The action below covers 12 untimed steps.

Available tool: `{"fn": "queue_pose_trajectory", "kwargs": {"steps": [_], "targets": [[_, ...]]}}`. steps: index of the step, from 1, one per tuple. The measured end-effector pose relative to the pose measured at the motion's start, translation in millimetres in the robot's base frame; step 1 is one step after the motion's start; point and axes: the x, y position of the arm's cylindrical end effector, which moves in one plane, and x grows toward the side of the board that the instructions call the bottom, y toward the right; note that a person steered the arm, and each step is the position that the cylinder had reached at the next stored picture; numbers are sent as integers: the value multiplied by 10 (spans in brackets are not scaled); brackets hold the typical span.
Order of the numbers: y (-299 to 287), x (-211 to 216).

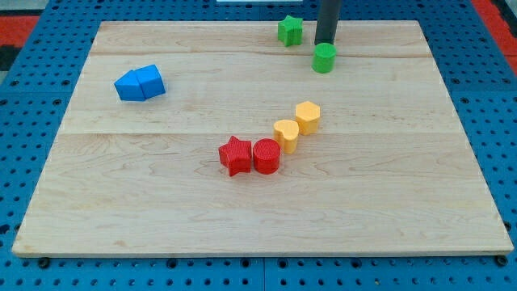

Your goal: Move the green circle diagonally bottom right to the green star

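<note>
Rod's tip [325, 44] is sitting just behind the green circle [324, 58], touching its far side near the table's top edge; no jaws here, just a bare rod holding nothing; green star [291, 30] is lying up-left of the circle, close by.

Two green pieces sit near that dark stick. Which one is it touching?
The green circle, the round piece right below my tip, which appears to touch its top edge. The green star sits apart, toward the view's left of the rod.
</note>
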Motion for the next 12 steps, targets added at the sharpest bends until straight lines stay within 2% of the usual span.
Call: {"fn": "queue_pose_trajectory", "kwargs": {"steps": [4,6,12], "targets": [[-242,654],[210,685],[22,948]]}}
